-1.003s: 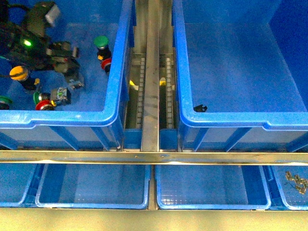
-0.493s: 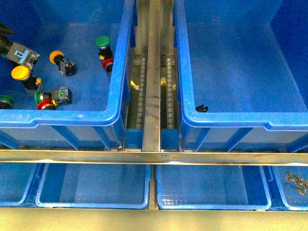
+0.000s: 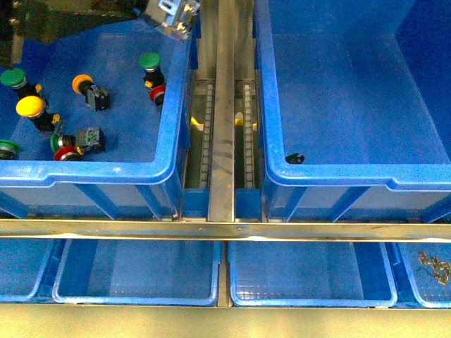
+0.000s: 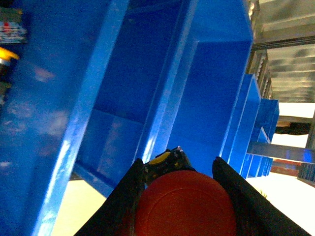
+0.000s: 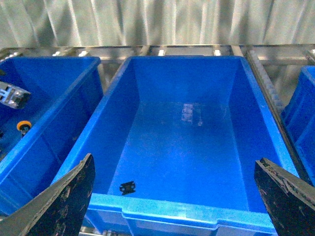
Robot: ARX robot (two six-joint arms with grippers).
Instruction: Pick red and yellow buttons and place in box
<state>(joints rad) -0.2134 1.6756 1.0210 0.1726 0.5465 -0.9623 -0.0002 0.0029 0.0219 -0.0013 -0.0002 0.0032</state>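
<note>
My left gripper is at the top of the front view, over the left bin's right wall, shut on a red button. The red cap fills the gap between the black fingers, and its black-and-yellow body sticks out past them. The box, a large deep blue bin on the right, holds only a small black clip. In the left bin lie a yellow button, an orange one and two red ones. My right gripper is open and empty, held back from the box.
Green buttons lie among the others in the left bin. A metal rail with rollers runs between the two bins. Shallow blue trays sit below a steel bar.
My left gripper has lifted out of the left bin with the red button and moved right, to the top of the view near the bin's right wall. A green button at the left is uncovered.
</note>
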